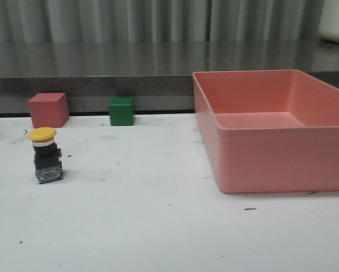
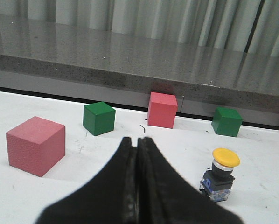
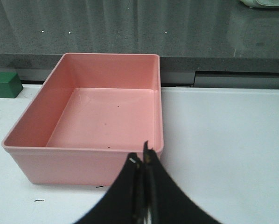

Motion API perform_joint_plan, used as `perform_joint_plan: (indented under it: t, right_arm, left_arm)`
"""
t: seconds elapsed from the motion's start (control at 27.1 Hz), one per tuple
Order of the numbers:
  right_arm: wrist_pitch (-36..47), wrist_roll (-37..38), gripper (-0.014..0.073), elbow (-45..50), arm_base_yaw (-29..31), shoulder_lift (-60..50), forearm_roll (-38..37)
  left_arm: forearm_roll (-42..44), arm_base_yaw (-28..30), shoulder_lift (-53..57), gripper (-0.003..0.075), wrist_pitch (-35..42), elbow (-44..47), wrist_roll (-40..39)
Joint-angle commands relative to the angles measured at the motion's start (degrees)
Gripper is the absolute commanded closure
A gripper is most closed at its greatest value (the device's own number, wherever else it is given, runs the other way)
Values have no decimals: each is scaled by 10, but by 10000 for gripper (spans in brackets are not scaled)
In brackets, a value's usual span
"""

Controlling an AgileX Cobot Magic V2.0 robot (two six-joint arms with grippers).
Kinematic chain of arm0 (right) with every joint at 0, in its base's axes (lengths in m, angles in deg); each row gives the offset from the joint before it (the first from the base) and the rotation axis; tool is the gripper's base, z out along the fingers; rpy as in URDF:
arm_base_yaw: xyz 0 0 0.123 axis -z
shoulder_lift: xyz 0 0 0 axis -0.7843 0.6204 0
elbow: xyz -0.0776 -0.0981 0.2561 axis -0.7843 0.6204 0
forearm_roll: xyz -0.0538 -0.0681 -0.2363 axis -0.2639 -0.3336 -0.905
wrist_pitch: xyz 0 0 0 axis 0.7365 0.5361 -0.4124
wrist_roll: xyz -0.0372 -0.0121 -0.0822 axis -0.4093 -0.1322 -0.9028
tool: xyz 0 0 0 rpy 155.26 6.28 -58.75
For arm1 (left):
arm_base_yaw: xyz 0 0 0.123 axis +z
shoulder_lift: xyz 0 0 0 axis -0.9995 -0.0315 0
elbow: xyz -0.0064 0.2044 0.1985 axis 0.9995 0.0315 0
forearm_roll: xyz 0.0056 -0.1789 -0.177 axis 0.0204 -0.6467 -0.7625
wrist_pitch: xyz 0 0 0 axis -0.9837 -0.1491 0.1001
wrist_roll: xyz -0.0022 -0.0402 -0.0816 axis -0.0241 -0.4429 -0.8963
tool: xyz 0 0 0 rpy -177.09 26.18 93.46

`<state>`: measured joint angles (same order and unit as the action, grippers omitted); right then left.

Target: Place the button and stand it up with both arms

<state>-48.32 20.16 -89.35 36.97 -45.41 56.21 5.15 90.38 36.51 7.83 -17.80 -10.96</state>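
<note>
Button point(image 1: 45, 154) upright near table's left edge, both hands point(image 2: 137, 154) point(image 3: 142, 161) pressed together, empty.

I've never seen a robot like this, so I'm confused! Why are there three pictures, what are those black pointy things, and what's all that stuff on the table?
The robot has two arms, and three cameras look at the same white table. One looks forward from the robot. The other two ride on its wrists, so the black points are its pinchers: the left gripper and the right gripper. Both are closed and hold nothing. On the table a button with a yellow cap stands upright. Behind it sit a pink cube and a green cube. The left wrist camera shows two more cubes nearby. On the right is a big pink box with nothing inside.
</note>
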Motion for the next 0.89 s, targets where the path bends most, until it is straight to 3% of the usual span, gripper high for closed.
perform_joint_plan:
  t: [0.0,0.67,0.78,0.85]
  right_arm:
    - [45,-4,656,-15,5,6,-16]
    - [44,-5,656,-15,5,6,-21]
    - [48,-27,656,-12,5,6,-19]
    - [68,-81,656,0,6,6,23]
  left_arm:
    - [-5,1,14,740,51,8,-5]
    - [-5,1,14,740,51,8,-5]
    - [-5,1,14,740,51,8,-5]
    - [-5,1,14,740,51,8,-5]
